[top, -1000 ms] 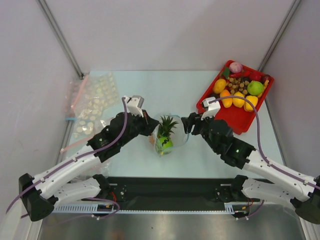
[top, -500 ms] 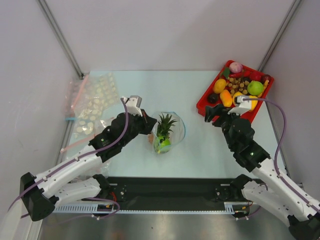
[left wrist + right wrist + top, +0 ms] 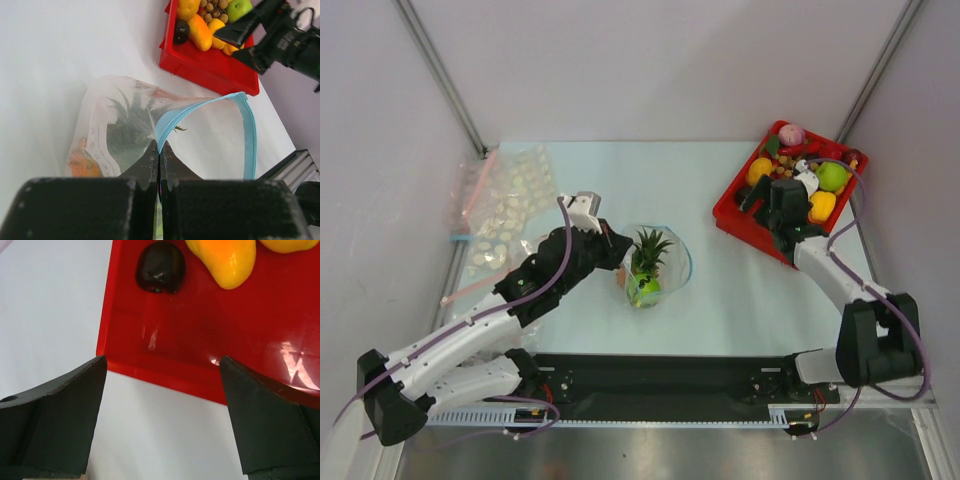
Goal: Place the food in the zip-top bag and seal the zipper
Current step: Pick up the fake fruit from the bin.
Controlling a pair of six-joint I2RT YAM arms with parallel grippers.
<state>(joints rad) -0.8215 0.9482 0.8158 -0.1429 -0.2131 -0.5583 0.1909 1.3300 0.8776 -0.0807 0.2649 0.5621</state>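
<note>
The right gripper (image 3: 162,362), open and empty, has the dark piece (image 3: 160,267) straight ahead. The left gripper (image 3: 159,150) pinches the zip-top bag (image 3: 125,120).

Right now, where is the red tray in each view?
Top external: red tray at upper right, under the right gripper.
Left wrist: tray at top right, beyond the zip-top bag.
Right wrist: tray fills the upper right.
Shared landmark: the open right gripper over the tray's rim.
</note>
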